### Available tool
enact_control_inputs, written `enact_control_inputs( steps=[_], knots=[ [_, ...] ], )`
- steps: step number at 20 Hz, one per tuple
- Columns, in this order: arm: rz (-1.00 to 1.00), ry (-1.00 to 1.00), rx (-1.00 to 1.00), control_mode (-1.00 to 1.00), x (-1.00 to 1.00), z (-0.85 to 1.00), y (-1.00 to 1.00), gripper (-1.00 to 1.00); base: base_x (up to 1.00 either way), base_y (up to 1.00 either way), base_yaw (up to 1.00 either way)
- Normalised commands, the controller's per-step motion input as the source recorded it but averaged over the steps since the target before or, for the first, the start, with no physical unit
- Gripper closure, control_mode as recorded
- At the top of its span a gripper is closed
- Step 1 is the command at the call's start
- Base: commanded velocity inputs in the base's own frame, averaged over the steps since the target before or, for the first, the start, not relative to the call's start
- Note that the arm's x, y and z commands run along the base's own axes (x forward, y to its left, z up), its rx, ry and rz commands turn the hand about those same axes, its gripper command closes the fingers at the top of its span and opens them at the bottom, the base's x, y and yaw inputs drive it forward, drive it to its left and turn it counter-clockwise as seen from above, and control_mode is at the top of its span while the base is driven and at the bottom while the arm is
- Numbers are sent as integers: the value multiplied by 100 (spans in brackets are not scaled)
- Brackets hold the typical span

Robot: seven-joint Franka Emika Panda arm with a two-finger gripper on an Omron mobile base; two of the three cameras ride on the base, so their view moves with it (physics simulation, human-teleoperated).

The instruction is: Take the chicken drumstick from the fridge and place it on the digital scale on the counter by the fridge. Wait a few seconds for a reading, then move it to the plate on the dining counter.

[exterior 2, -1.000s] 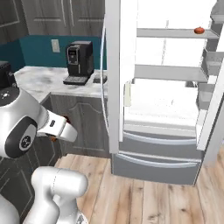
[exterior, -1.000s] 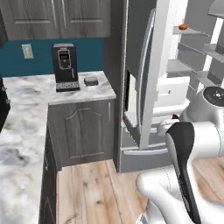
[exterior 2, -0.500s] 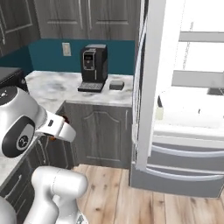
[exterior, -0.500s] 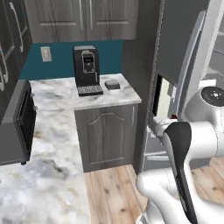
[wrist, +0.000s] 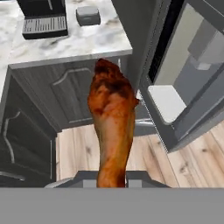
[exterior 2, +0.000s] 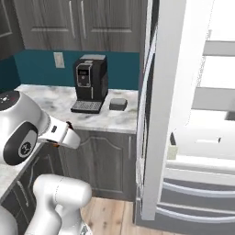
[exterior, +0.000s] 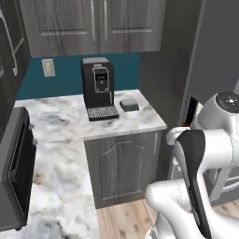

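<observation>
While the claw point(wrist: 112, 179) grips the drumstick point(wrist: 112, 131) by its thin end, the meat rises up the centre of the hand view. Toward the upper left, the scale point(wrist: 88, 15) sits on the counter point(wrist: 78, 43) beside the coffee machine point(wrist: 43, 17).

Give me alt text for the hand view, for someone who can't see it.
A chicken drumstick, orange-brown with its thick end pointing away, is held in the gripper above a wood floor. Beyond it lies a marble counter carrying a small grey digital scale beside a black coffee machine; the open fridge stands at right.
</observation>
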Motion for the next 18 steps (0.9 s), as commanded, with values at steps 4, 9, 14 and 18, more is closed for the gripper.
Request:
enact_control_inputs(
  steps=[4, 9, 14, 18],
  knots=[
    [0, 0, 0, 100, 0, 0, 0, 100, 86, 9, 0],
    [0, 0, 0, 100, 0, 0, 0, 100, 80, 6, 0],
    [0, 0, 0, 100, 0, 0, 0, 100, 68, 1, 0],
    [0, 0, 0, -100, 26, -6, 0, 100, 29, 0, 0]
  ],
)
